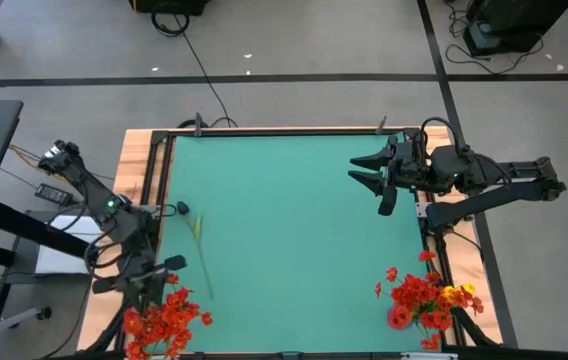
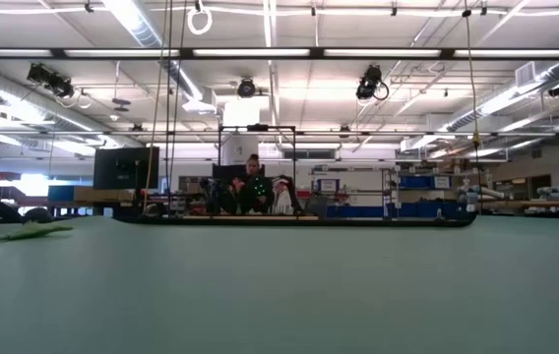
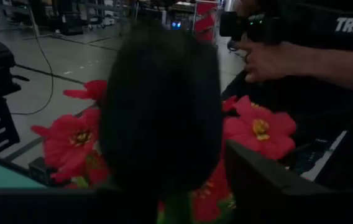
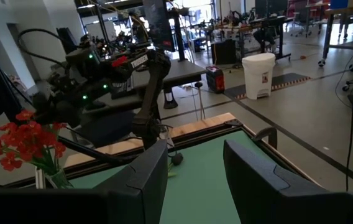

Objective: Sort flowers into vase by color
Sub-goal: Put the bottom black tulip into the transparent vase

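Note:
A dark flower head (image 3: pixel 161 106) fills the left wrist view, with its green stem (image 3: pixel 176 211) below it. It stands between the fingers of my open left gripper (image 3: pixel 170 162), in front of a bunch of red blooms (image 3: pixel 71 140). From above, my left gripper (image 1: pixel 154 278) is at the table's near left corner, just over that red bunch (image 1: pixel 164 315). A second bunch of red-orange and yellow flowers (image 1: pixel 426 300) stands at the near right corner. One thin green stem (image 1: pixel 202 260) lies flat on the mat (image 2: pixel 14 234). My right gripper (image 1: pixel 356 170) hangs open over the far right of the table. My left gripper has its fingers on either side of the dark flower. The head hides the fingertips, so I cannot tell whether they touch the stem.
A small dark lump (image 1: pixel 182 208) sits by the far end of the lying stem; I cannot tell whether it belongs to it. The teal mat (image 1: pixel 294 230) is otherwise bare between the arms. A person's hand (image 3: pixel 270 59) shows beyond the near edge.

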Controlling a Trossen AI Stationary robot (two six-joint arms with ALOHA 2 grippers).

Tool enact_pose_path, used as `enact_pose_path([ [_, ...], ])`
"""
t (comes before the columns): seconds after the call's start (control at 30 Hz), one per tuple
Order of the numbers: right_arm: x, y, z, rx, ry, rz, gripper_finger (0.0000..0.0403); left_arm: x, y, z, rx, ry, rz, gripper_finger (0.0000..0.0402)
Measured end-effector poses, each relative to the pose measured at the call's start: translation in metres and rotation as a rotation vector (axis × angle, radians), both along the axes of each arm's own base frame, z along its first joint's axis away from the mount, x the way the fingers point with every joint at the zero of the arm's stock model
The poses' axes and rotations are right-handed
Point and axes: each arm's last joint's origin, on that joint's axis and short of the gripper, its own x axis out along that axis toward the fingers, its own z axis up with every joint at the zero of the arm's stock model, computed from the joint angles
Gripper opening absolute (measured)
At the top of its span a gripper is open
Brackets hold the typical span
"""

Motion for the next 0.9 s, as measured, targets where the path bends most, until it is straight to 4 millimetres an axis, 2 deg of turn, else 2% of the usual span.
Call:
enact_pose_path([
  [0.17, 0.000, 0.000, 0.000, 0.000, 0.000, 0.000, 0.0165, 0.001, -0.003, 0.007, -0.049, 0.047, 0.004, 0.0271],
  [0.3, 0.000, 0.000, 0.000, 0.000, 0.000, 0.000, 0.0165, -0.003, 0.001, 0.026, -0.033, 0.060, 0.004, 0.0317],
  [0.43, 0.000, 0.000, 0.000, 0.000, 0.000, 0.000, 0.0165, -0.007, 0.004, 0.045, -0.004, 0.062, 0.012, 0.0331],
  [0.53, 0.000, 0.000, 0.000, 0.000, 0.000, 0.000, 0.0165, -0.006, 0.003, 0.051, 0.011, 0.074, 0.016, 0.0332],
  [0.73, 0.000, 0.000, 0.000, 0.000, -0.001, 0.000, 0.0165, 0.003, -0.004, 0.024, 0.033, 0.136, 0.038, 0.0332],
  [0.9, 0.000, 0.000, 0.000, 0.000, -0.002, 0.000, 0.0165, -0.002, -0.004, 0.033, 0.078, 0.096, 0.058, 0.0332],
])
